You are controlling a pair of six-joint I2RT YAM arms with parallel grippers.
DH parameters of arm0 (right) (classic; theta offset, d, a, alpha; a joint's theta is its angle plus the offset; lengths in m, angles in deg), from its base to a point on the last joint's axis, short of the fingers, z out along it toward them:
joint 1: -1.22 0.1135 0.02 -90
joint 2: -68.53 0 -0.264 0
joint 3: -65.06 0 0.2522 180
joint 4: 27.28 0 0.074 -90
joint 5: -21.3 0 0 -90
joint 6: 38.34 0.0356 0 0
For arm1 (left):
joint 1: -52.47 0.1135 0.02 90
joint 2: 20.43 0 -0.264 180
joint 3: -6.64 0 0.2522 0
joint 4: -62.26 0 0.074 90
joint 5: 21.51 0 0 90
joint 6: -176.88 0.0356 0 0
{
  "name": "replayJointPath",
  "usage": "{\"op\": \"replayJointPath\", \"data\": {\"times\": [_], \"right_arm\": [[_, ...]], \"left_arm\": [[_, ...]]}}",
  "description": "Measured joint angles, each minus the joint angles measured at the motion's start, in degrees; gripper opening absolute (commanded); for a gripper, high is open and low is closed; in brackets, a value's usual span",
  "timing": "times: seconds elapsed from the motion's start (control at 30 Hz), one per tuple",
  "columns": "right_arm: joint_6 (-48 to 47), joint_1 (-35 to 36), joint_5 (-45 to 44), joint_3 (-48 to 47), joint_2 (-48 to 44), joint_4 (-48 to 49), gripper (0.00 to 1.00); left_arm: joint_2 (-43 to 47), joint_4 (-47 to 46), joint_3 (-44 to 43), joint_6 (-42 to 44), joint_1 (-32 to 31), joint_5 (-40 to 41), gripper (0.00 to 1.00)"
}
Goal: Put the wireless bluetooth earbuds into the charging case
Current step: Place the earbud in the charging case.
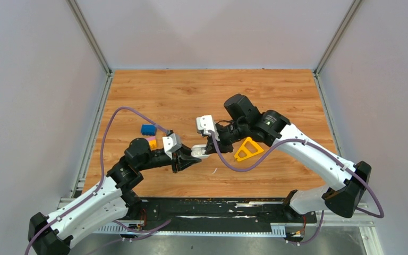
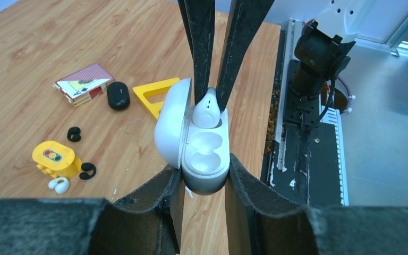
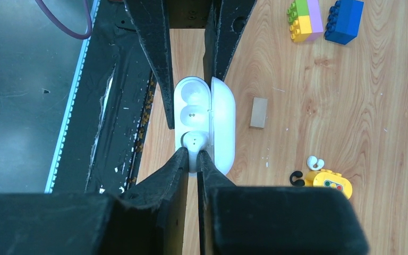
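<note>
While the left gripper (image 2: 204,175) clamps the charging case (image 2: 206,159) by its base, lid (image 2: 169,122) swung open, we judge the step in hand to be seating a white earbud (image 2: 207,109) in the far cavity. We should hold the case steady, line the bud up with the cavity, press straight in, and only then release. The right gripper (image 3: 193,155) is pinched narrowly on that bud, which sits at the cavity mouth. The near cavity is vacant. Another white earbud (image 2: 58,184) lies on the table (image 2: 32,64), well apart.

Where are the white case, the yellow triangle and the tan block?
white case (image 2: 206,154), left wrist view, empty socket
yellow triangle (image 2: 144,95), left wrist view, left corner
tan block (image 3: 258,112), right wrist view, top face
</note>
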Motion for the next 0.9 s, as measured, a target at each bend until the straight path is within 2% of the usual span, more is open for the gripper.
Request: {"op": "replayJointPath", "data": {"times": [0.5,0.77,0.9], "right_arm": [[-1.8,1.0,-2.3,0.0,0.1,-0.6,0.15],[-2.4,1.0,-2.4,-0.2,0.1,-1.3,0.22],[-4.3,0.7,-0.6,-3.4,0.1,-5.8,0.24]], "left_arm": [[0.0,0.4,0.2,0.0,0.0,0.0,0.02],[0.0,0.4,0.2,0.0,0.0,0.0,0.02],[0.0,0.3,0.2,0.0,0.0,0.0,0.02]]}}
